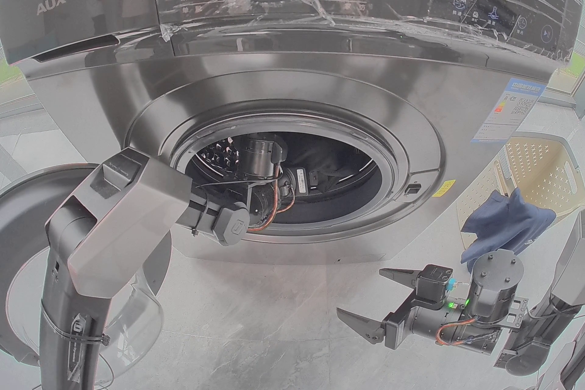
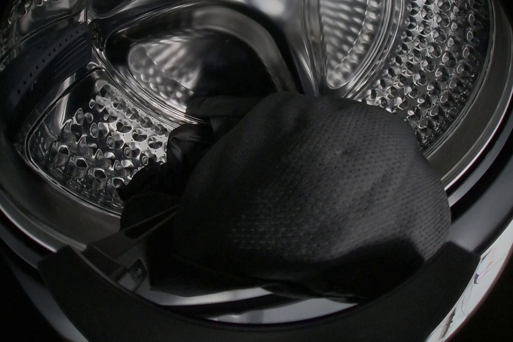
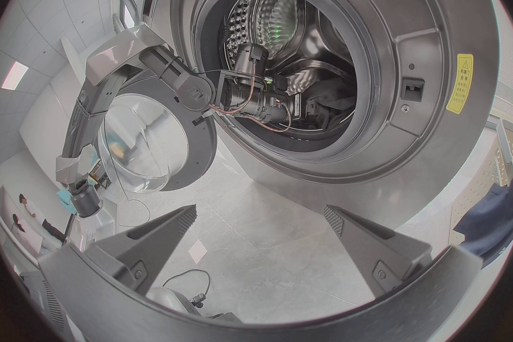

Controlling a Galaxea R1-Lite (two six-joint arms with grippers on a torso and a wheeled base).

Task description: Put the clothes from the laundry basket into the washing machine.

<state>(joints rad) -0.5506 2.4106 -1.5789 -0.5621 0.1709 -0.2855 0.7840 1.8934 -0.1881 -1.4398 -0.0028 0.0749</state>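
Loading is in hand: a black garment [image 2: 315,188] is draped over the left gripper [image 1: 312,178] inside the drum [image 2: 427,38]; it is not clamped yet. Grasping seems called for next. The right gripper [image 1: 359,292] is held apart at five o'clock of the drum.

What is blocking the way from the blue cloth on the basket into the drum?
The door is open, but the left arm fills part of the opening, with dark clothes beyond it in the drum.
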